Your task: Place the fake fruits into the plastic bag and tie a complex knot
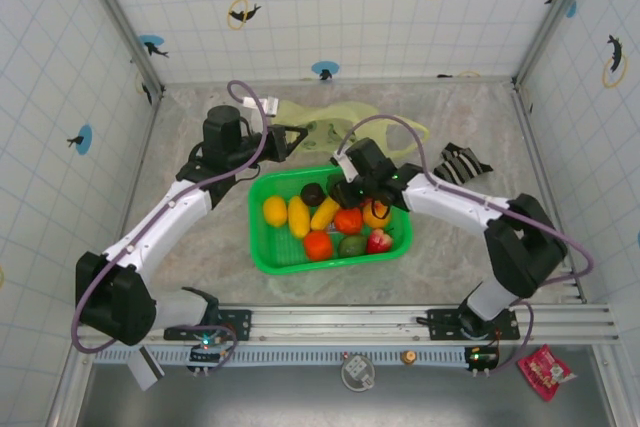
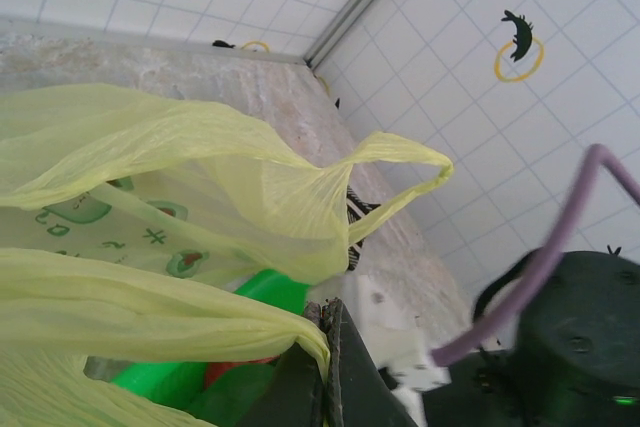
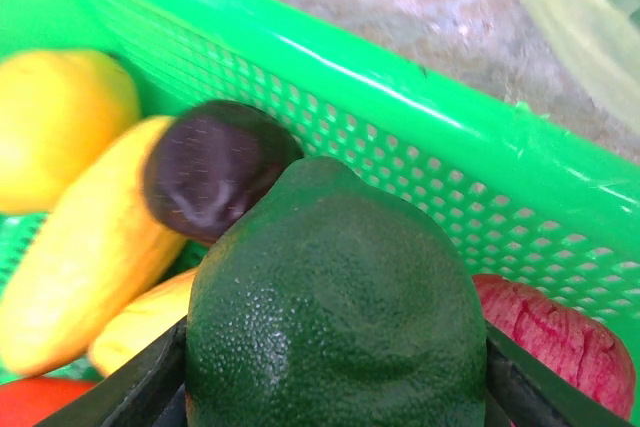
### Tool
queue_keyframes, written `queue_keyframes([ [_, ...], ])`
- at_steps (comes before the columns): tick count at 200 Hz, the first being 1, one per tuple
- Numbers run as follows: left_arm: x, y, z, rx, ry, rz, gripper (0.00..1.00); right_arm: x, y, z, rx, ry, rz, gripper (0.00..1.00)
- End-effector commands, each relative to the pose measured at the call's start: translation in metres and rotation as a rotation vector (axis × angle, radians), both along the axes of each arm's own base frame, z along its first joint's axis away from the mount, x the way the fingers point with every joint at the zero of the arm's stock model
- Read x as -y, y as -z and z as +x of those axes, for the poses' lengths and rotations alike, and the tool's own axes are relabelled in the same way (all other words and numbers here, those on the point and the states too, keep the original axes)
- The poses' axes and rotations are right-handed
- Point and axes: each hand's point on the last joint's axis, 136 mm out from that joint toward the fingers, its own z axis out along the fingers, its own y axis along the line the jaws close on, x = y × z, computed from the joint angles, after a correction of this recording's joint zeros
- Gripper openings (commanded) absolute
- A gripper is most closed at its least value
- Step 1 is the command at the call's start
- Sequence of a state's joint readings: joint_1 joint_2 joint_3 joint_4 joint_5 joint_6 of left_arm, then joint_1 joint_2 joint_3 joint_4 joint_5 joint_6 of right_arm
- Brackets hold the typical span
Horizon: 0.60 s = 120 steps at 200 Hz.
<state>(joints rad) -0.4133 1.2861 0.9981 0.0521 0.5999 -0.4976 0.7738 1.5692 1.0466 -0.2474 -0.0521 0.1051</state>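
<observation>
The fake fruits (image 1: 330, 219) lie in a bright green mesh basket (image 1: 262, 247). My right gripper (image 3: 335, 372) reaches into the basket's far side. Its fingers (image 3: 140, 387) press both flanks of a dark green, pebbled fruit (image 3: 330, 287), so it is shut on it. Beside that fruit lie a dark brown fruit (image 3: 215, 167), yellow fruits (image 3: 80, 267) and a red one (image 3: 560, 327). The pale yellow-green plastic bag (image 1: 335, 125) lies behind the basket. My left gripper (image 2: 327, 319) is shut on a gathered handle of the bag (image 2: 200, 187), holding it up over the basket's far rim.
A black-and-white striped cloth (image 1: 462, 163) lies on the table right of the bag. Tiled walls close in the table at the back and on both sides. A small red packet (image 1: 545, 365) lies beyond the near rail at the right.
</observation>
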Motion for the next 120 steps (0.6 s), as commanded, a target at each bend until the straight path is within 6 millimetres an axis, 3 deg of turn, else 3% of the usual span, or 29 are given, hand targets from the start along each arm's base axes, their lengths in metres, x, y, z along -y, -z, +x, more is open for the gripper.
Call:
queue_keyframes([
  [1,-0.001,-0.019,-0.005,0.052,0.006,0.000,0.00,-0.009,-0.046,-0.002,0.077,-0.036,0.173,0.50],
  [25,-0.002,-0.017,-0.007,0.055,0.007,0.010,0.00,-0.002,-0.066,0.013,0.102,0.034,0.271,0.49],
  [70,-0.001,-0.019,-0.009,0.057,0.024,0.006,0.00,-0.003,-0.086,0.072,0.160,0.174,0.287,0.48],
  [120,0.004,-0.027,-0.008,0.058,0.048,-0.016,0.00,-0.024,-0.079,0.143,0.179,0.311,0.247,0.48],
])
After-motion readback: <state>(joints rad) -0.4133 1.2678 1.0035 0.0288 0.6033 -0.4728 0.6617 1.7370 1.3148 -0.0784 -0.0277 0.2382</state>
